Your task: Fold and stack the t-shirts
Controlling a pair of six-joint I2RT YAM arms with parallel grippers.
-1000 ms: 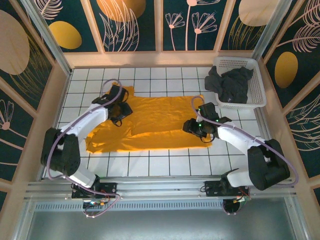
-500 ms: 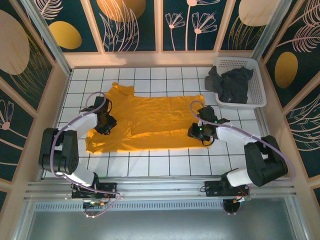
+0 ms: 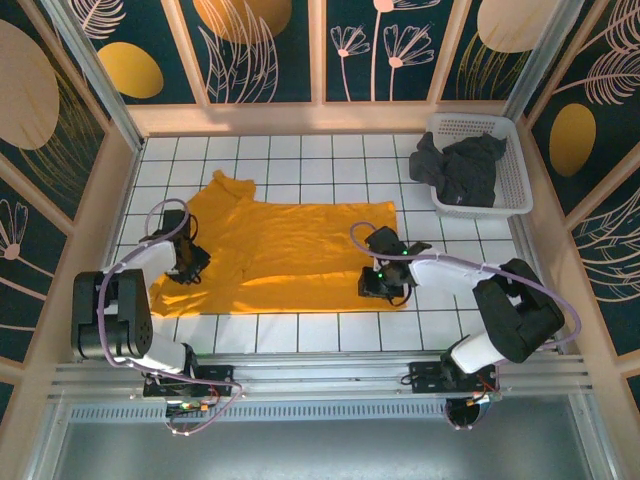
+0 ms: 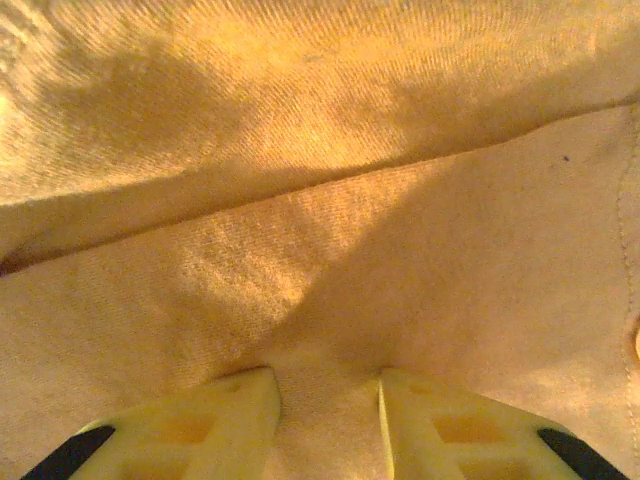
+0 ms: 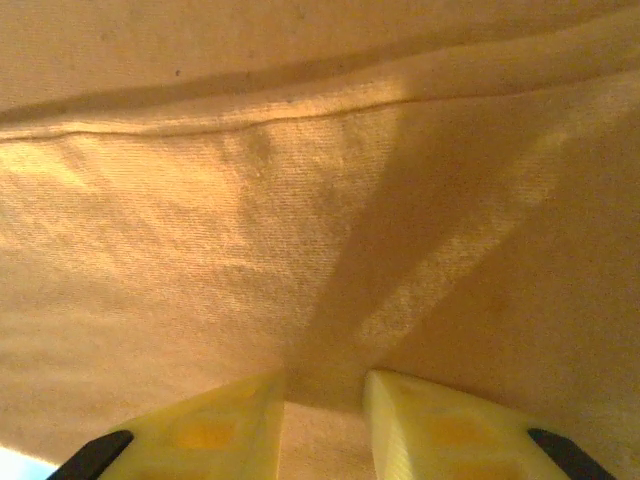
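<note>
The orange-yellow t-shirt (image 3: 290, 255) lies spread flat across the tiled table, with one sleeve pointing to the back left. My left gripper (image 3: 189, 263) sits low on its left edge, partly open on the cloth. My right gripper (image 3: 384, 285) sits at its right near corner, partly open on the cloth as well. In the left wrist view, orange fabric (image 4: 330, 200) lies flat beneath the parted yellow fingertips (image 4: 245, 400). The right wrist view has the same fabric (image 5: 250, 220) lying under my parted fingers. The charcoal grey t-shirt (image 3: 462, 168) lies crumpled in the basket.
The white lattice basket (image 3: 517, 170) stands at the back right corner, with the grey shirt spilling over its left rim. White tiles (image 3: 330, 325) lie bare between the orange shirt and the near rail. Wooden walls close in the table on three sides.
Both grippers have dragged the orange shirt to the left and toward the near edge. The left arm has pulled back closer to its base, and the right gripper has moved leftward.
</note>
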